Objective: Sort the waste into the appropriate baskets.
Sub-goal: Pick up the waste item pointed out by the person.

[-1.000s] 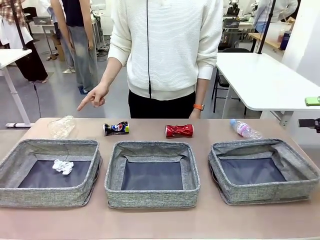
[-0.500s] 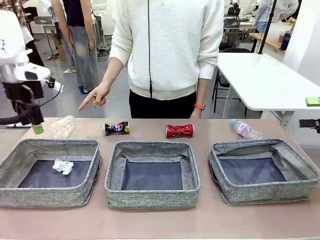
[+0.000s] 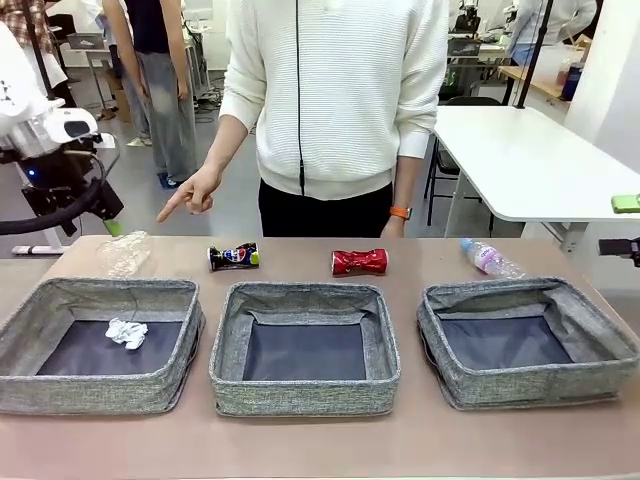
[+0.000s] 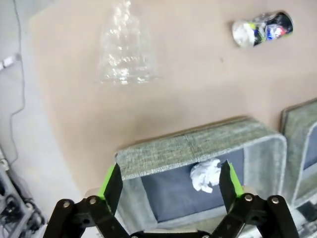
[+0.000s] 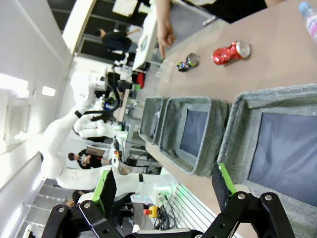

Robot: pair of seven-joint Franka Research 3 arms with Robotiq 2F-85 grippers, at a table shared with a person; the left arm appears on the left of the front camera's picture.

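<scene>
Three grey baskets [image 3: 305, 292] are sitting in a near row on the surface [image 3: 300, 440], with the small white paper wad [image 3: 126, 333] lying in the left one. Behind them the clear plastic piece [image 3: 124, 253], dark-blue can [image 3: 233, 257], red can [image 3: 359, 262] and bottle [image 3: 490, 258] are lying apart. The left wrist view is showing the left hand [image 4: 171, 173] released above the wad. The right wrist view is showing the right hand [image 5: 164, 176] spread and empty. A person's finger [image 3: 170, 210] is pointing toward the plastic.

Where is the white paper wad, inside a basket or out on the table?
Inside. The small white paper wad lies on the dark base of the left basket, within its grey walls.
</scene>
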